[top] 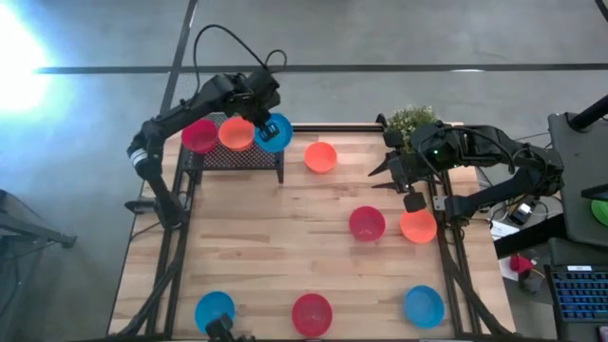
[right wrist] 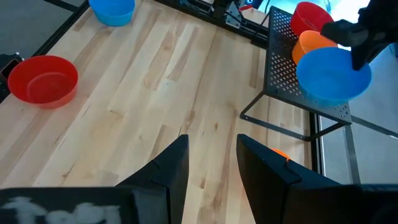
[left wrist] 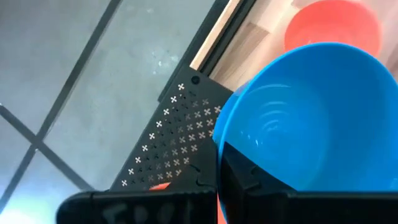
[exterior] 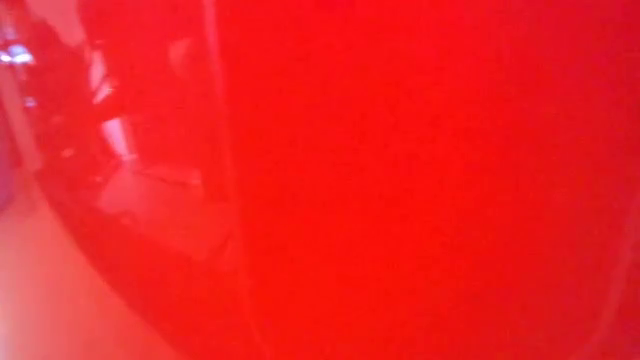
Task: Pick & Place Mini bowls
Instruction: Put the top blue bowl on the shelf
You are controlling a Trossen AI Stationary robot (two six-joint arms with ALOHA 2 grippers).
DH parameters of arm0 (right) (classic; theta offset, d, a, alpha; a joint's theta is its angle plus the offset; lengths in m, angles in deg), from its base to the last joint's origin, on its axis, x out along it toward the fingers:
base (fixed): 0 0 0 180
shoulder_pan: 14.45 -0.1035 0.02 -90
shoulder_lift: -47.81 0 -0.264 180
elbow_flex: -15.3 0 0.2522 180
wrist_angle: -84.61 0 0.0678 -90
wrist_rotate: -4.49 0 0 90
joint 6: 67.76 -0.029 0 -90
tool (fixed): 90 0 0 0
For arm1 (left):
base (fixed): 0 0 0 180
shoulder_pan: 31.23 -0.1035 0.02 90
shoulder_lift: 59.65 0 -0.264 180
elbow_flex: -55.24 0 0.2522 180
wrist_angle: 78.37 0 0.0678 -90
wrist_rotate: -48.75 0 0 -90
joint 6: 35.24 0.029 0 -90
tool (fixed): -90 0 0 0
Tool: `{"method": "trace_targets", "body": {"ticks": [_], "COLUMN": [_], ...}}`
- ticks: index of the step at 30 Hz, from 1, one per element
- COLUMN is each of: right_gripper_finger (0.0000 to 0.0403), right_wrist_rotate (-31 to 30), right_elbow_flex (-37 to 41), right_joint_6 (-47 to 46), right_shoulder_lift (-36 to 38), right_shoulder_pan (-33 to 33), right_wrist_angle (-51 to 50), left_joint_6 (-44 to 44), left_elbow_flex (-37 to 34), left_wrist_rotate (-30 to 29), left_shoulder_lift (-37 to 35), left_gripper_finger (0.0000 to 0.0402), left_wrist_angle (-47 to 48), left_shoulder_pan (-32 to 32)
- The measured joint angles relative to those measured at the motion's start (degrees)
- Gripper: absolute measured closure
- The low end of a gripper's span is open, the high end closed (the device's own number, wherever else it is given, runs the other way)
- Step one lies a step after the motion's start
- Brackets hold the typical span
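**Left arm holds a blue bowl over the rack**

You see the left gripper clenched on the rim of a blue mini bowl, above the black perforated rack at the table's far left corner. Beside it, 1 orange bowl and 1 red bowl. Your right gripper stands released over the bare wooden table.
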Motion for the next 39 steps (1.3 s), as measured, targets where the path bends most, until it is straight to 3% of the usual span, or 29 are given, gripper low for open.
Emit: {"method": "trace_targets", "body": {"ticks": [15, 39], "right_gripper_finger": [0.0271, 0.0271], "right_wrist_rotate": [0.0, 0.0], "right_elbow_flex": [0.0, 0.0], "right_joint_6": [0.0, 0.0], "right_shoulder_lift": [0.0, 0.0], "right_shoulder_pan": [0.0, 0.0], "right_wrist_angle": [0.0, 0.0], "left_joint_6": [1.7, 5.0], "left_elbow_flex": [-0.1, -0.1], "left_wrist_rotate": [-0.1, -2.4], "left_shoulder_lift": [4.3, 4.4], "left_gripper_finger": [0.0401, 0.0392], "left_wrist_angle": [0.0, 0.1], "left_shoulder_pan": [-1.5, -1.6]}}
